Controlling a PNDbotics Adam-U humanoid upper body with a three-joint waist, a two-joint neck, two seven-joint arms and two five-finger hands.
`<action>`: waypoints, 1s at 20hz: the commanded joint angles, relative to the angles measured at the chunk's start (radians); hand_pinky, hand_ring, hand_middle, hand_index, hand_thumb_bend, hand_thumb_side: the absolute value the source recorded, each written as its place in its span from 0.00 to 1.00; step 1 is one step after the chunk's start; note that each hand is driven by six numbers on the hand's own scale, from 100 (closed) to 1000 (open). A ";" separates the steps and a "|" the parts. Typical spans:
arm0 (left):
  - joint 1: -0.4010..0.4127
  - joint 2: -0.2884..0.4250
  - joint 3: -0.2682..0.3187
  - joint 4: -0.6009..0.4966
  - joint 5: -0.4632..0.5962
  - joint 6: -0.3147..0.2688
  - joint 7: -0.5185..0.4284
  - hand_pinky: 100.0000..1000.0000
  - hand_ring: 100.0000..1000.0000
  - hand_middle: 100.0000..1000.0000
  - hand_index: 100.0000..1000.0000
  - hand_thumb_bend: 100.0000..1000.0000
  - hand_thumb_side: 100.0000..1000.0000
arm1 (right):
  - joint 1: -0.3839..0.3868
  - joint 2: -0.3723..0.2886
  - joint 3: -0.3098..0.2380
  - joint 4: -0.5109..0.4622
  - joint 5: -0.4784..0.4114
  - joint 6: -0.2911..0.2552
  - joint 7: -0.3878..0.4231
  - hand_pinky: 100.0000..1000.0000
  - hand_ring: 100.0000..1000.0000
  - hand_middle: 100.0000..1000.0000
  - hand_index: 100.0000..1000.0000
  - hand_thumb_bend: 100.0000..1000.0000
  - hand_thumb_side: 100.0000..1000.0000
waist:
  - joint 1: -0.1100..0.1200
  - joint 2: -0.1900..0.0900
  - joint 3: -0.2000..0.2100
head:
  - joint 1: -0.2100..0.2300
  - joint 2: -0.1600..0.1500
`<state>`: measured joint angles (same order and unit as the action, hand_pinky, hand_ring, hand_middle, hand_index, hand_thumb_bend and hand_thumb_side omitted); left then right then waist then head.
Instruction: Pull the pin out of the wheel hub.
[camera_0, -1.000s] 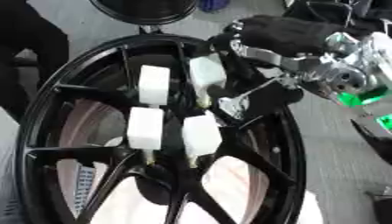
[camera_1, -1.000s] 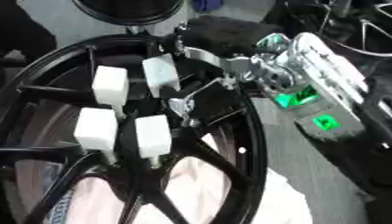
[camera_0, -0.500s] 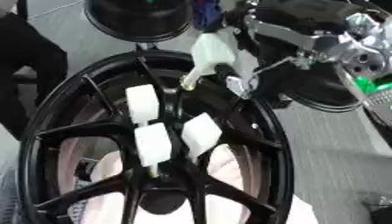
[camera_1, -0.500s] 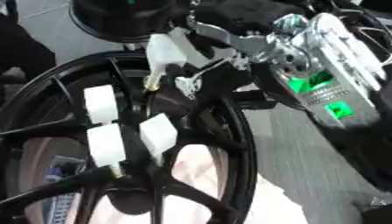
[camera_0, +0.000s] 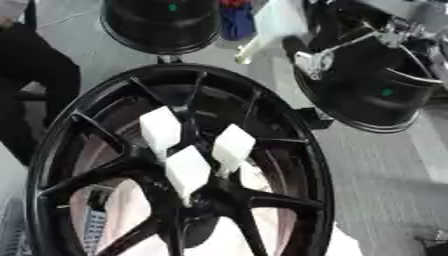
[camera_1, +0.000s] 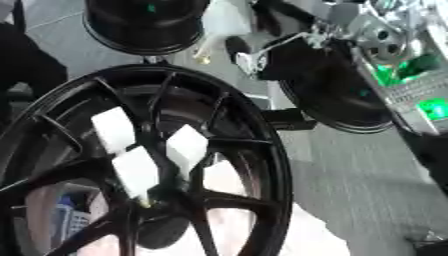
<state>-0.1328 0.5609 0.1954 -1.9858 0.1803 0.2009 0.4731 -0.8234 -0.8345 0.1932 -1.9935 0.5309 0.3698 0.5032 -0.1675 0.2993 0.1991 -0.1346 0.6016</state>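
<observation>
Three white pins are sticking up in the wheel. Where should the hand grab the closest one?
Grab the nearest white pin by its wide blocky top, coming from above. That part stands clear of the black wheel hub; its thin lower end sits down between the spokes.

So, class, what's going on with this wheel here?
The robot's right hand holds a white pin, its fingers closed round it, up beyond the far rim of the black wheel and clear of the hub. Three more white pins stand in the hub at the centre of the spokes. The left hand shows in neither view.
</observation>
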 joint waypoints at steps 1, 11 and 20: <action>-0.002 0.016 0.016 -0.014 -0.001 -0.002 0.009 0.72 0.60 0.57 0.71 0.00 0.38 | 0.029 -0.112 -0.085 0.004 -0.051 0.045 -0.062 0.82 0.53 0.14 0.33 0.00 0.15 | 0.010 -0.023 -0.009 | 0.007 -0.008; 0.017 0.027 0.034 -0.014 -0.013 -0.007 0.029 0.72 0.60 0.57 0.71 0.00 0.37 | 0.571 -0.499 -0.393 0.171 -0.206 0.196 -0.330 0.98 0.57 0.19 0.38 0.00 0.31 | 0.018 -0.012 -0.088 | 0.089 0.011; 0.030 0.020 0.047 -0.014 -0.022 -0.013 0.044 0.72 0.60 0.57 0.71 0.00 0.37 | 1.070 -0.312 -0.616 0.137 -0.236 0.251 -0.547 0.92 0.65 0.34 0.52 0.00 0.24 | 0.038 0.001 -0.137 | 0.135 0.040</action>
<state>-0.1024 0.5615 0.2271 -1.9857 0.1655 0.1889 0.5101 0.2452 -1.1557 -0.3757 -1.8317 0.3007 0.6154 -0.0131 -0.1362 0.3151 0.0636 -0.0048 0.6364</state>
